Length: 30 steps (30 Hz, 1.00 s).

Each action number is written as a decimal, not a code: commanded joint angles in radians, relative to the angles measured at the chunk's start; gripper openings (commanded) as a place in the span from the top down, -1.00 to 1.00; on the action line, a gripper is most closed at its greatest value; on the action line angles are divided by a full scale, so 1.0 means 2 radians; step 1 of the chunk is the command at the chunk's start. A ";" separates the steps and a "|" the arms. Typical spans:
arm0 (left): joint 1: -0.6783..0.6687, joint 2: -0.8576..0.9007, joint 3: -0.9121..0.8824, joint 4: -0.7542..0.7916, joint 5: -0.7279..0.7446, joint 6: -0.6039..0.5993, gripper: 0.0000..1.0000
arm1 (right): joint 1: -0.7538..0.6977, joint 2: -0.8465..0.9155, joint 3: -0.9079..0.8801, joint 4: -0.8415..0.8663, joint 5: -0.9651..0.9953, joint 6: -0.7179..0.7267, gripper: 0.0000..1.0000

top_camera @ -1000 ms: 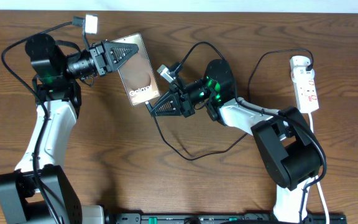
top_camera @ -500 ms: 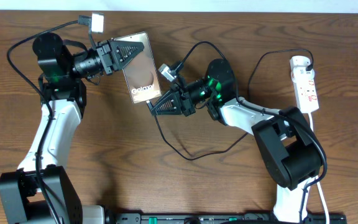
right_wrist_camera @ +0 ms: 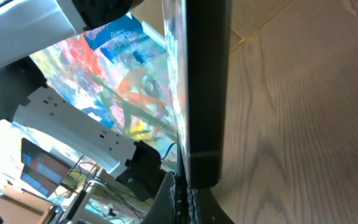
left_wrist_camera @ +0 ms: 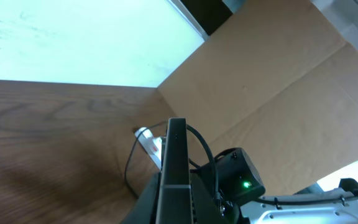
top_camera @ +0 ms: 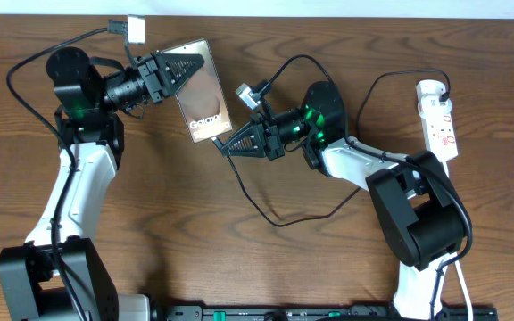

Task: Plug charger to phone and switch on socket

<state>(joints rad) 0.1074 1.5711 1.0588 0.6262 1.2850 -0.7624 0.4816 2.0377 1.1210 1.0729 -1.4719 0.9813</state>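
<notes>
overhead: top-down, whole table (top_camera: 168,232) | both wrists: close, edge-on at phone (left_wrist_camera: 176,162) | shared: phone

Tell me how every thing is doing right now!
phone, held up by the left gripper, face showing from above.
charger, tip end pinched in the right gripper, right at the phone's lower edge; plugged in or not, can't tell.
socket, lying flat, untouched; switches too small to read.
left gripper, shut on the phone.
right gripper, shut on the charger.

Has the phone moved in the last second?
Yes, the phone shifted slightly toward the power strip and the far edge of the table.
</notes>
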 commanded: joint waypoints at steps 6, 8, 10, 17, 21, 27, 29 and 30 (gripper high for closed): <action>-0.006 0.000 0.002 0.002 -0.038 -0.025 0.85 | -0.007 -0.004 0.005 0.007 0.042 0.005 0.98; -0.006 0.000 0.002 0.002 -0.053 -0.028 0.85 | -0.009 -0.004 0.005 0.008 0.049 0.009 0.98; -0.006 0.000 0.002 0.002 -0.075 -0.034 0.85 | -0.014 -0.004 0.005 0.008 0.062 0.023 0.98; -0.006 0.000 0.002 0.025 -0.078 -0.030 0.86 | -0.029 -0.004 0.005 0.008 0.069 0.037 0.98; -0.006 0.000 0.002 0.028 -0.076 -0.029 0.86 | -0.032 -0.004 0.005 0.012 0.072 0.037 0.98; -0.006 0.000 0.001 0.028 -0.075 -0.029 0.85 | -0.031 -0.004 0.005 0.018 0.078 0.040 0.98; -0.007 0.000 0.000 0.028 -0.075 -0.029 0.85 | -0.031 -0.004 0.005 0.018 0.078 0.040 0.98; -0.007 0.000 -0.001 0.028 -0.075 -0.029 0.85 | -0.031 -0.004 0.005 0.018 0.078 0.040 0.98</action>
<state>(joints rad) 0.1009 1.5711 1.0588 0.6720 1.1152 -0.8124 0.4301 2.0377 1.1210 1.1011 -1.3705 1.0504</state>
